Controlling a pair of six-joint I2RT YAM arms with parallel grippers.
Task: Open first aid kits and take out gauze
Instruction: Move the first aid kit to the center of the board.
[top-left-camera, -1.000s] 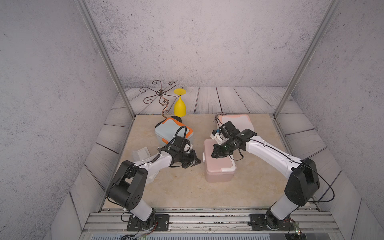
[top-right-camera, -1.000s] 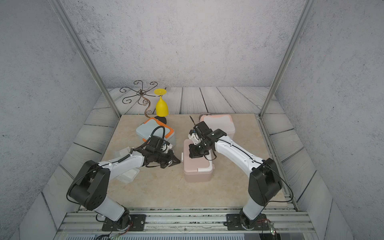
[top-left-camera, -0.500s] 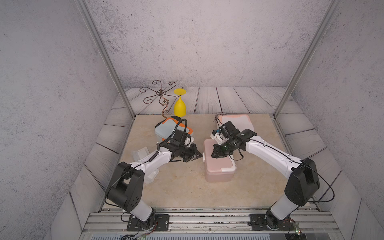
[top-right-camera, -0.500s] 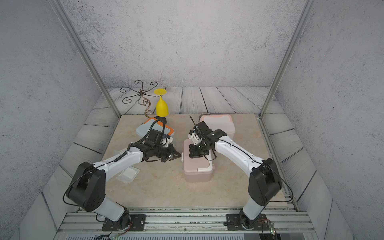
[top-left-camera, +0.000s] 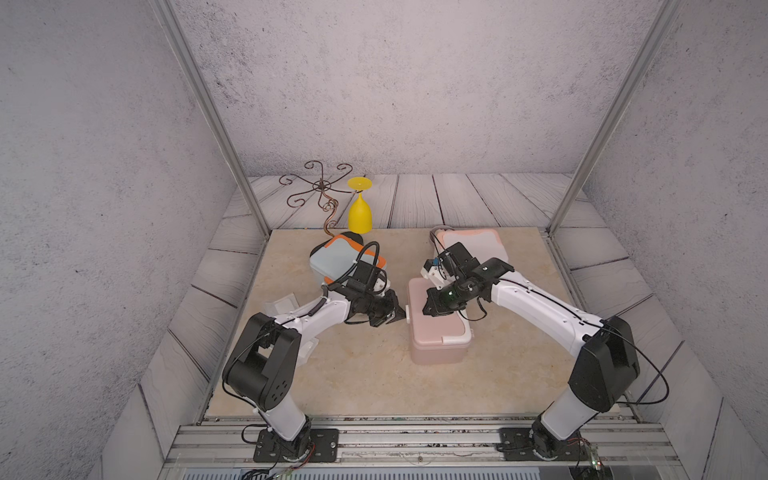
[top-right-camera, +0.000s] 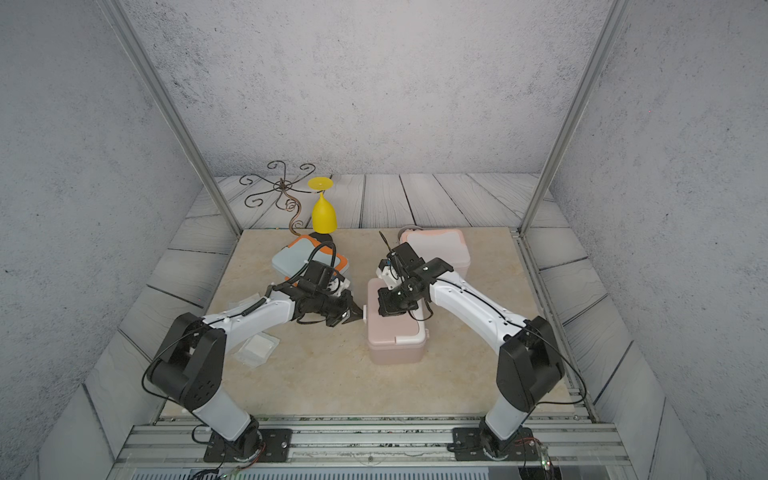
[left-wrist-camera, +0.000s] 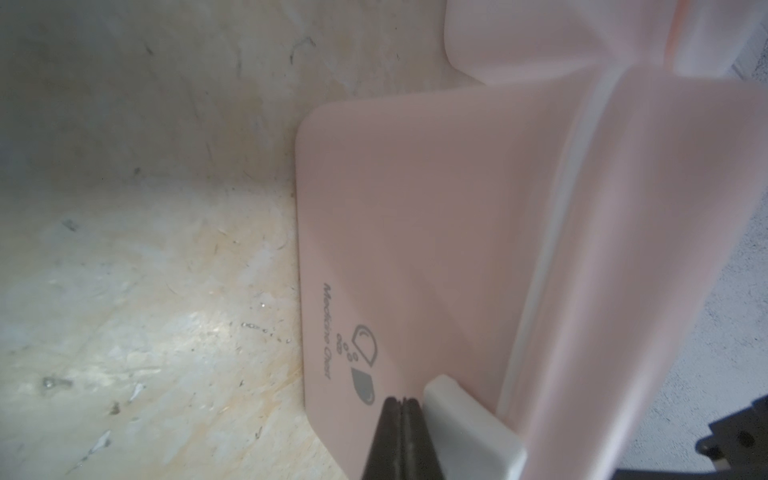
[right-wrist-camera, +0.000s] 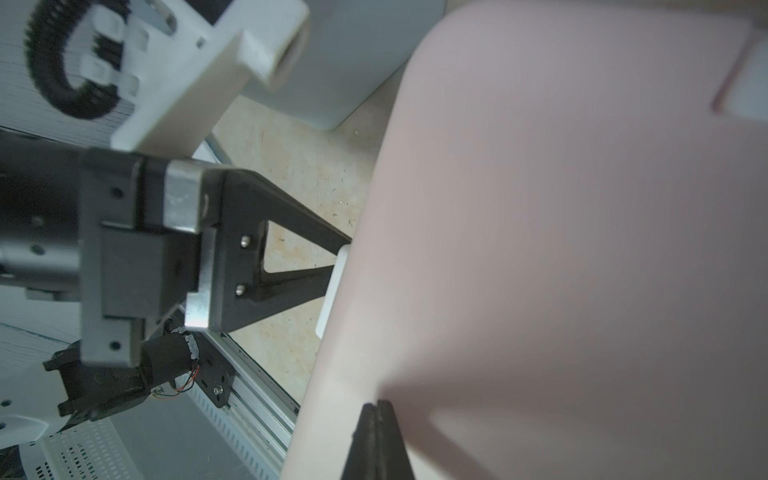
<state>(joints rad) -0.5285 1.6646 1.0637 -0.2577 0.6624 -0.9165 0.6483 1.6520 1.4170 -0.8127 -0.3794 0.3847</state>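
Note:
The pink first aid kit (top-left-camera: 436, 332) (top-right-camera: 395, 336) stands mid-table with its lid down. My left gripper (top-left-camera: 402, 316) (left-wrist-camera: 401, 401) is shut and empty, its tips against the white latch (left-wrist-camera: 465, 419) on the kit's left side. My right gripper (top-left-camera: 427, 311) (right-wrist-camera: 378, 405) is shut too, with its tips resting on the pink lid. A grey-blue kit with orange trim (top-left-camera: 336, 257) and a white kit with peach trim (top-left-camera: 473, 243) lie closed behind. Gauze packets (top-right-camera: 257, 347) lie on the table under the left arm.
An upturned yellow goblet (top-left-camera: 360, 214) hangs from a curly wire stand (top-left-camera: 322, 191) at the back left. Metal posts (top-left-camera: 232, 145) rise at the back corners of the table. The arms' mounting rail (top-left-camera: 415, 432) runs along the front edge.
My left gripper has edged a little closer to the pink kit's side latch. The right arm has not moved.

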